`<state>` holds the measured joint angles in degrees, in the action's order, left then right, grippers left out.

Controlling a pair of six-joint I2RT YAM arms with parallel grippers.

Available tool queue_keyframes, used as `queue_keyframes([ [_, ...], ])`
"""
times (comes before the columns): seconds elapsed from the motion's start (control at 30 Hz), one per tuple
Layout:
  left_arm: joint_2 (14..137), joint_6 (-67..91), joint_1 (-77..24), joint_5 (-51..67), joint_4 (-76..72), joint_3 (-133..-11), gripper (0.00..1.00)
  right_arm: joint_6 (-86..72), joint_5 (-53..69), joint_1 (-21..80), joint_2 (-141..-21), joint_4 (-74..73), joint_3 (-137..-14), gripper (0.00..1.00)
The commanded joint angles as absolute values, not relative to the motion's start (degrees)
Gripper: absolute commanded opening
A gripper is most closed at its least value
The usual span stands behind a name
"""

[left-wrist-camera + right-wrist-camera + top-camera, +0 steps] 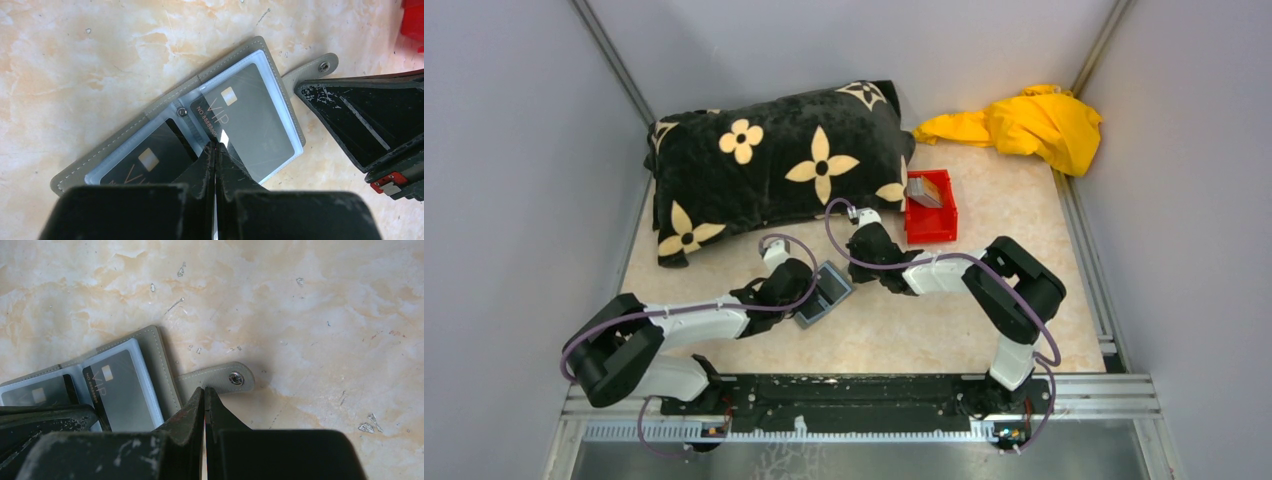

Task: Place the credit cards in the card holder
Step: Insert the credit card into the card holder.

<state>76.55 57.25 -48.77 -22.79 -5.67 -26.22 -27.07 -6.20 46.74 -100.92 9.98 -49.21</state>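
Black credit cards (245,120) read VIP in wrist views, overhead probably too small.

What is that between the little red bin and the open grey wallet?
The right gripper, shut, its tips beside the card holder. The top external view shows it between that holder and the red bin.

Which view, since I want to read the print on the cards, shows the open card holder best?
The left wrist view: the card holder lies open and large, both dark cards visible, VIP legible. The right wrist view cuts off part of it, showing its strap; the top view shows it tiny.
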Motion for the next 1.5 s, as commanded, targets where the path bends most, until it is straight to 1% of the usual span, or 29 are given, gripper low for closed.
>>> queue_keyframes([
  [0.0,77.61,56.12,-49.13,-23.77,-8.43,-26.26,0.01,-25.84,-7.81,46.08,-103.45,6.24,-48.87,0.00],
  [1.07,82.70,54.79,-49.58,-24.25,-12.19,-29.81,0.01,-26.53,-7.11,46.14,-102.96,6.83,-47.82,0.00],
  [1.27,81.11,53.95,-49.59,-25.86,-9.48,-29.59,0.01,-26.87,-7.93,46.21,-100.90,6.27,-46.66,0.00],
  [1.47,75.80,54.29,-49.62,-27.99,-6.98,-26.66,0.02,-27.34,-9.22,46.98,-98.55,4.81,-45.82,0.00],
])
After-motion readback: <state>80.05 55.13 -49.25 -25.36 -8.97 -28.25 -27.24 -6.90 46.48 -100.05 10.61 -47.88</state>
